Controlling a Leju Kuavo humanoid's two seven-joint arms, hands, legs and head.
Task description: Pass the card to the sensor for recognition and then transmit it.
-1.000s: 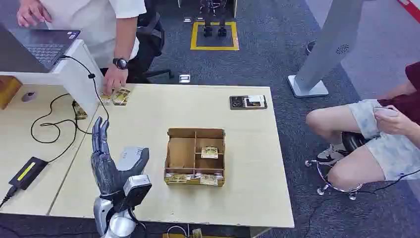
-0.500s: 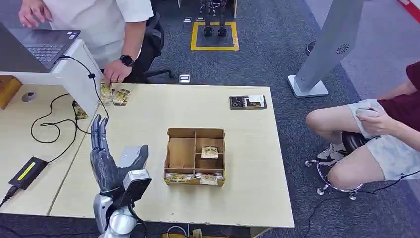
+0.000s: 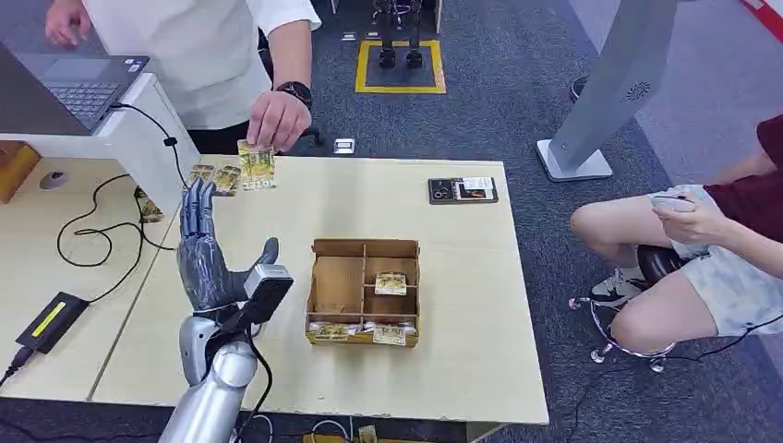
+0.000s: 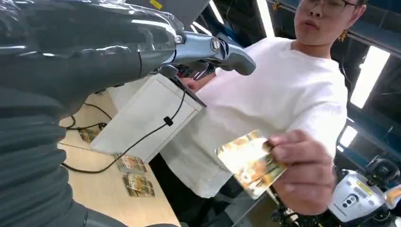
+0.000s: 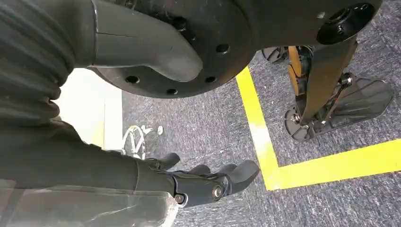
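Card [image 3: 256,170] held upright in a person's hand [image 3: 274,121] at the far edge of the surface [image 3: 462,305], offered toward the robot. Left hand [image 3: 208,258] raised above the near left part of the surface, fingers pointing up, held together and holding nothing; the card is near it but not touching. Right hand [image 5: 208,182] hangs low over the floor, fingers loosely apart, nothing in it.

Judgement: task barely begun. Card not yet received; the pass to the sensor and the hand-on both remain. Flat dark device [image 3: 463,189] near the far right corner may be the sensor, cannot confirm.

Cardboard tray [image 3: 364,292] sits mid-surface with cards in its compartments; spare cards [image 3: 214,177] lie at the far left edge. Grey carpet, yellow floor marking [image 3: 400,66], seated person [image 3: 702,249] off the right edge.
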